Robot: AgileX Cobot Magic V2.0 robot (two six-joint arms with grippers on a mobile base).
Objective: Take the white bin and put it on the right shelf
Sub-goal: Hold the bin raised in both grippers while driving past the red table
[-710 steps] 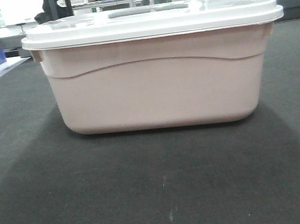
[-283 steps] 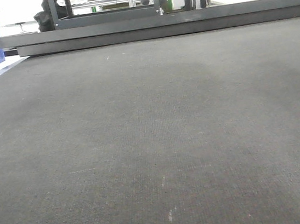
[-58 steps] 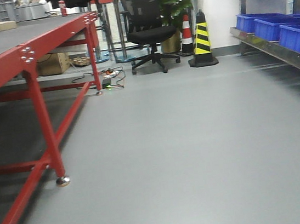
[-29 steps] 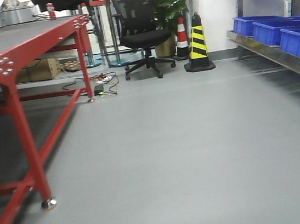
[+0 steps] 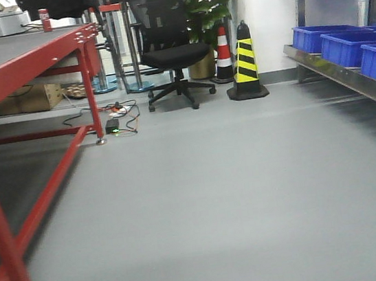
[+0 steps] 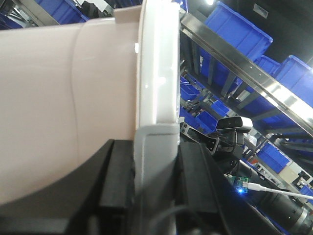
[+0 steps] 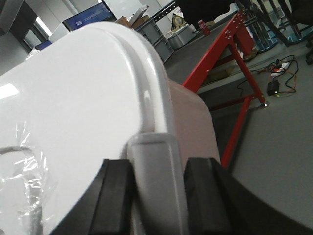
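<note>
Two wrist views show the white bin (image 6: 54, 98) held by both arms. The left gripper (image 6: 155, 152) has its black fingers (image 6: 117, 181) closed on the bin's lid rim, one on each side of a grey latch (image 6: 155, 196). The pinkish bin wall runs off to the left of these fingers. The right gripper (image 7: 159, 166) clamps the rim the same way, with the glossy white lid spreading away to the left of its fingers. Beyond the left fingers, to their right, stands the right shelf (image 6: 230, 58), a shiny steel rack loaded with blue bins (image 6: 239, 32) (apart from the white bin). Past the right fingers, to their upper right, a red-framed worktop (image 7: 230, 54) stands on grey floor (image 5: 216, 199). The front view also shows a black office chair (image 5: 168, 39) and a yellow-striped cone (image 5: 245, 60).
</note>
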